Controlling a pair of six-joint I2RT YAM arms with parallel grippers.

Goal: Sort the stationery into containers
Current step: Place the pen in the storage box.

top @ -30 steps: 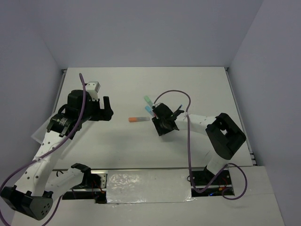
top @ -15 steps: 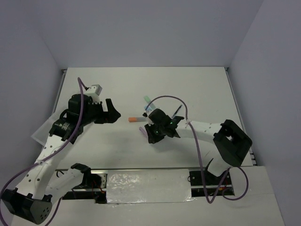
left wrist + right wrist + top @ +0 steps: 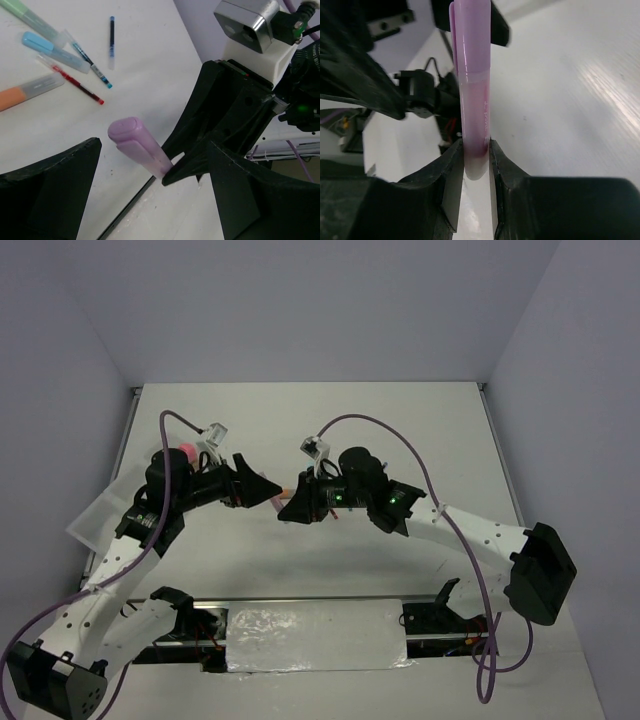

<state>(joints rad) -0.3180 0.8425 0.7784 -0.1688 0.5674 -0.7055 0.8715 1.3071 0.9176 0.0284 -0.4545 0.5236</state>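
1. My right gripper [image 3: 476, 150] is clamped on the pink marker [image 3: 472, 75]. The right wrist view shows both fingers pressed flat against the barrel's lower end, and the rest stands up out of the grip.
2. In the left wrist view the same pink marker [image 3: 135, 145] sticks up at a slant from the right gripper's black fingers, rounded cap end uppermost and clear of the table [image 3: 400, 430].
3. My left gripper [image 3: 152, 150] has its jaws spread wide. One finger sits on each side of the marker, and I see a gap between the marker and both fingers.
4. From the top camera the two grippers meet tip to tip over the middle of the table, the left gripper [image 3: 262, 490] just beside the right gripper [image 3: 293, 510].
5. The rest of the stationery lies loose on the table behind the marker: a green marker [image 3: 25, 15], a blue marker [image 3: 50, 47], an orange marker [image 3: 25, 92], a red pen [image 3: 75, 82] and two blue pens [image 3: 111, 40]. The markers, the red pen and one blue pen lie close together, and the other blue pen is a little apart.
6. The clear tray [image 3: 85, 525] shows at the table's left edge, partly under my left arm. I cannot make out its compartments.
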